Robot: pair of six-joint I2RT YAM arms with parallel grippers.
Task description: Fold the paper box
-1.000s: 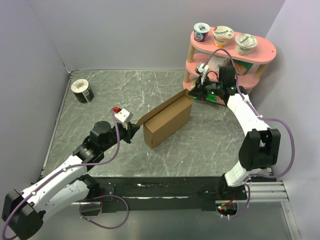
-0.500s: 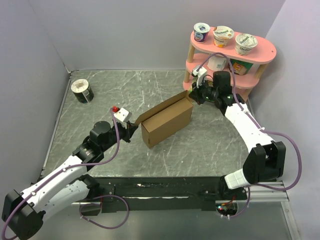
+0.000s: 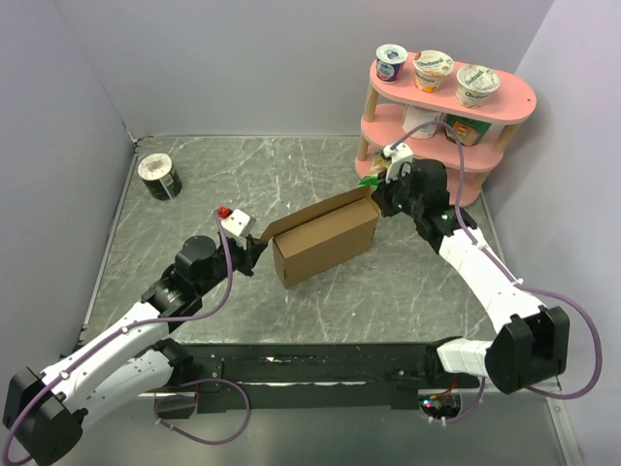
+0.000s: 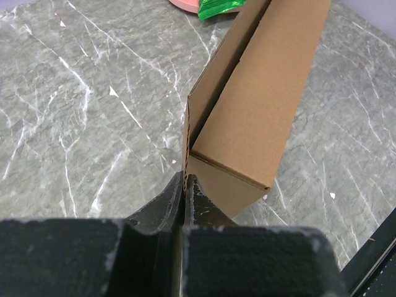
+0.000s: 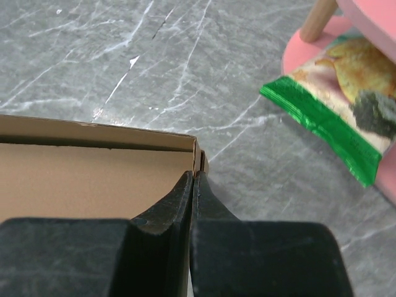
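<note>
Just beyond my right gripper (image 5: 193,179) I see a green snack bag (image 5: 337,93) on a pink shelf (image 3: 514,97), with yogurt cups (image 3: 433,68) on top.

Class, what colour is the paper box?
Plain brown: the paper box shows best in the left wrist view.

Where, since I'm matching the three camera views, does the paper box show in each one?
Top external: paper box at the picture's centre.
Left wrist: from centre to top right, left gripper shut on its near flap.
Right wrist: left half, open inside showing, right gripper shut on its corner.
Shared landmark: green chip bag, beside the box's far end in all three.
</note>
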